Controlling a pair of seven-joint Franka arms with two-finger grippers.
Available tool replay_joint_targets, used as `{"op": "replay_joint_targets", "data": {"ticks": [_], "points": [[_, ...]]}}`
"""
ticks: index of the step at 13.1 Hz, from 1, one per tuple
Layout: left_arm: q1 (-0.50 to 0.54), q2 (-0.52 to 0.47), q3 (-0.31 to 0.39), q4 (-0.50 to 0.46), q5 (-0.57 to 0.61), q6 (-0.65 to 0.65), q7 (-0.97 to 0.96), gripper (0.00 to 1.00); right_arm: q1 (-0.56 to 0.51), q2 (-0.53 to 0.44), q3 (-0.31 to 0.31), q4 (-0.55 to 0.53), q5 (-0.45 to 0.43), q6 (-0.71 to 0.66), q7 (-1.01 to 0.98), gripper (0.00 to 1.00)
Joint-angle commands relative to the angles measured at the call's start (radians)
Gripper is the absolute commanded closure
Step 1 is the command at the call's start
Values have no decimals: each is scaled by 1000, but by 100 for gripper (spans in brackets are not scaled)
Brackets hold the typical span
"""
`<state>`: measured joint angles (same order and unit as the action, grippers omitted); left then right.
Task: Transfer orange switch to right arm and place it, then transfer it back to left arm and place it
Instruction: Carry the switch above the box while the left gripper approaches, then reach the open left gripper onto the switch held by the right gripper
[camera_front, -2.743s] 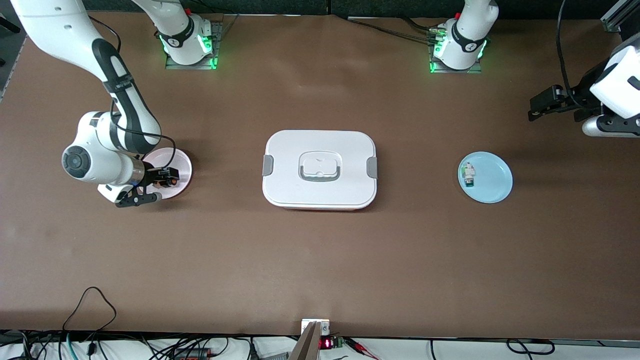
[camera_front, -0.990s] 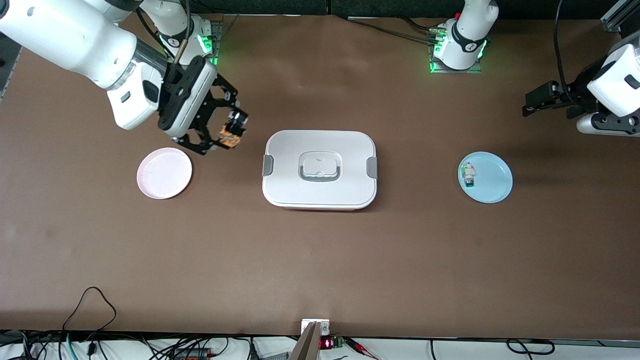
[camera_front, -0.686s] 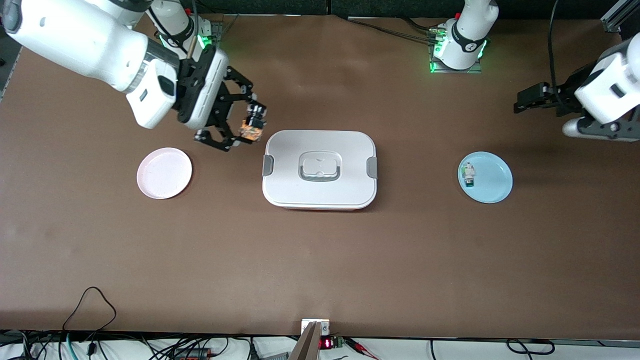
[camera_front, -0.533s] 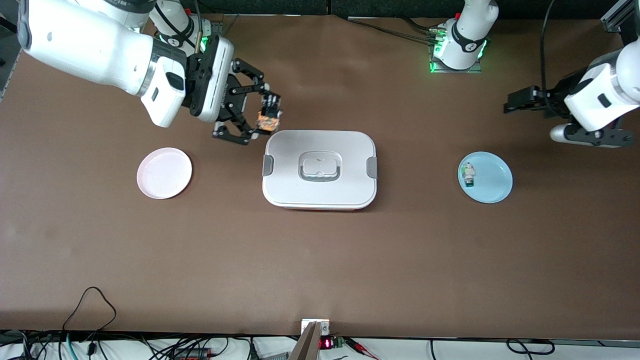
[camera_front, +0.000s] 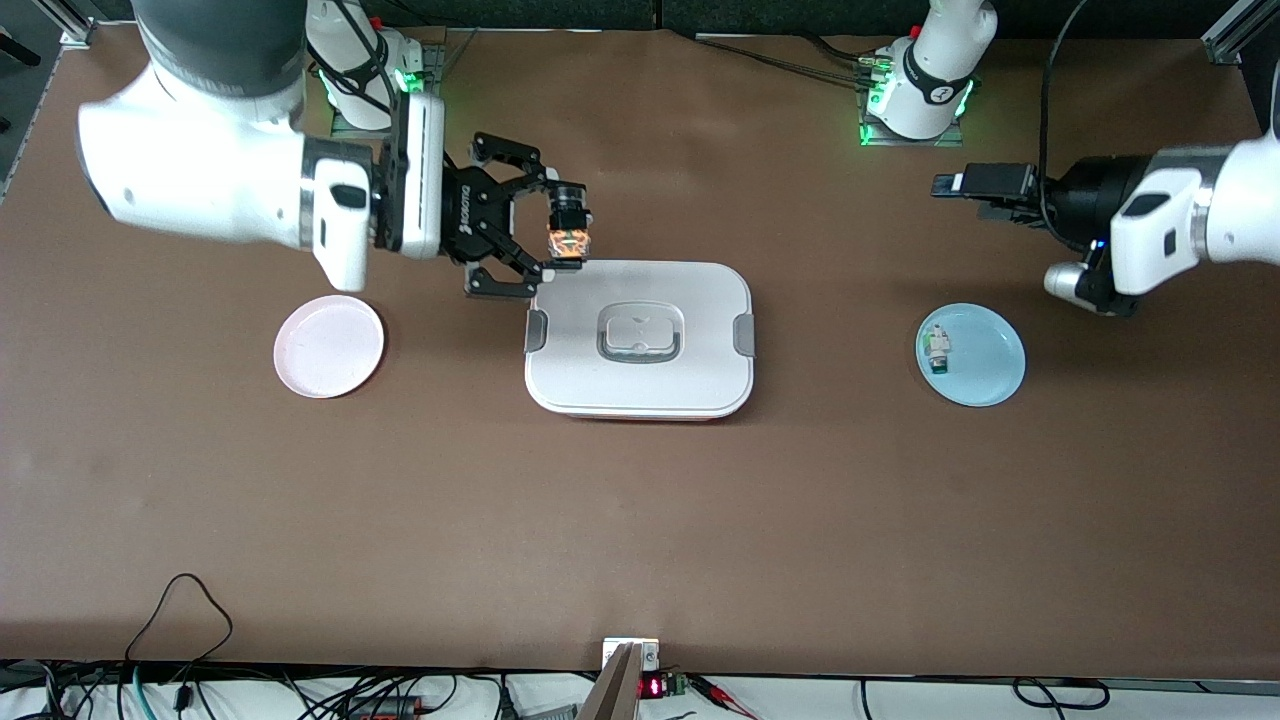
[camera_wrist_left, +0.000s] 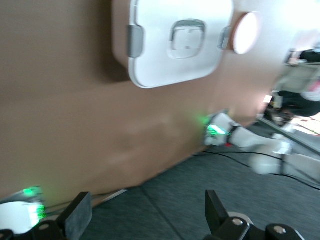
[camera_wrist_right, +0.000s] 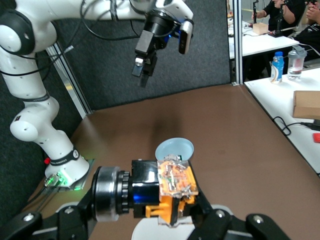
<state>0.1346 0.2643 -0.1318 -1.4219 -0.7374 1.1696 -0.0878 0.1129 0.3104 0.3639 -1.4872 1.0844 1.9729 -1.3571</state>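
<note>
The right gripper (camera_front: 562, 236) is clenched on the orange switch (camera_front: 566, 240), raised over the table beside the box corner that faces the right arm's base; the switch sits crosswise between the two black fingertips, its black cylindrical body and silver collar on one side of the grip, its orange end on the other; in the right wrist view the switch (camera_wrist_right: 165, 192) fills the gap between the fingertips, touching both, with a clear cap over the orange end; in the front view the switch stands at about three o'clock from the gripper's palm and at about ten o'clock from the box's handle.

The box (camera_front: 640, 340) rests at mid-table, lid on, grey clasps at both short ends, grey handle recessed in the lid; the gripper's lower finger overlaps the box's edge in the front view; whether it is above the lid or just beside it cannot be told.

The pink plate (camera_front: 329, 346) lies toward the right arm's end, at about nine o'clock from the box; the blue plate (camera_front: 971, 354) lies toward the left arm's end, at about three o'clock from the box, bearing a small white-and-green part (camera_front: 937, 350).

The left gripper (camera_wrist_left: 145, 220) is released, fingers spread wide, holding nothing; it hangs in the air above the table near the blue plate.
</note>
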Motion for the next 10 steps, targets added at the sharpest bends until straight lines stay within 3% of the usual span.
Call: {"op": "replay_joint_targets", "data": {"ticks": [1,4,7,9,10], "points": [[59,84,-6,3,-179,-31,-23,0,27,42,4,1,89,4,-42,73],[65,127,-5,-41,-340,-18,-53,0,71,73,4,4,237,7,-94,73],[83,104,-5,-121,-476,59,-146,0,108,93,7,7,272,91,-92,74],[82,66,-8,-158,-487,97,-187,0,149,95,7,7,302,164,-92,75],[77,9,-11,-225,-493,154,-187,0,162,102,7,8,304,182,-92,76]]}}
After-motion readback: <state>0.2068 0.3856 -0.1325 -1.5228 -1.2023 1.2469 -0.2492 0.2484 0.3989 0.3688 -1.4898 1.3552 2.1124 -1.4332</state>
